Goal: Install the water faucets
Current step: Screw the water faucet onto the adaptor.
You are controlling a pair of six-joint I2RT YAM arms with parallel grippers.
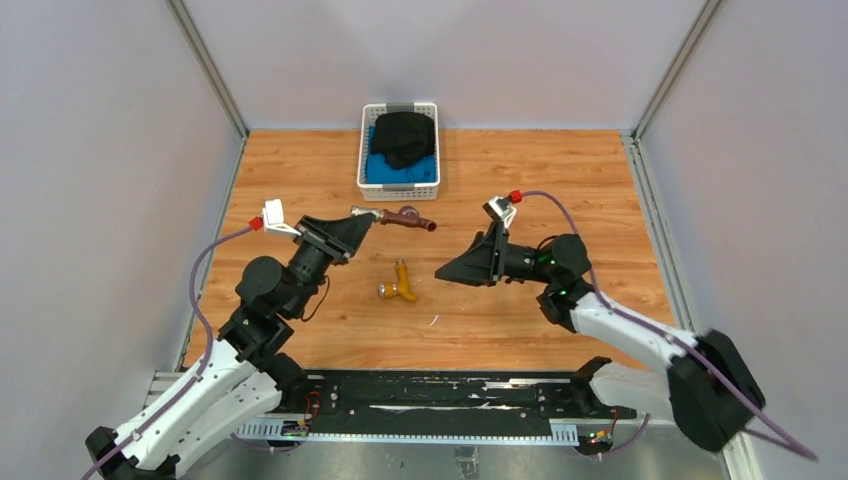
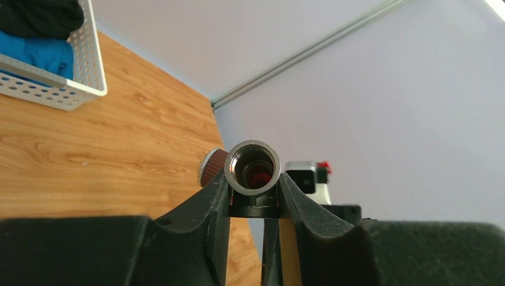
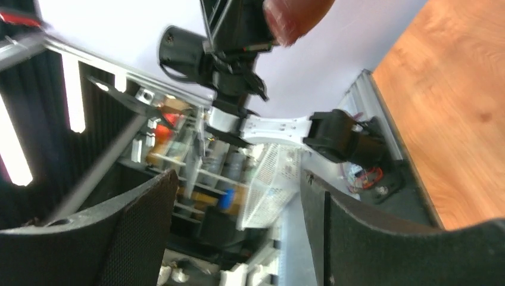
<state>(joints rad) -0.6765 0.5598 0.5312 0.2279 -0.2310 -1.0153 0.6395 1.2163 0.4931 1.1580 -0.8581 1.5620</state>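
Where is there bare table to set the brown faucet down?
Bare table flanks the basket on both sides, wider on the right. The strip nearer than the brass faucet is free. The middle is crowded: that faucet lies between the left gripper, holding the brown faucet, and the right gripper.

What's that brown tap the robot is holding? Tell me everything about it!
The brown tap is shiny dark reddish metal. The left gripper is shut on it, holding it sideways above the wooden table. Its silvery end is a hollow tube with threads inside, pinched between the black fingers. A round reddish knob sticks out beside it. Nothing else touches it.
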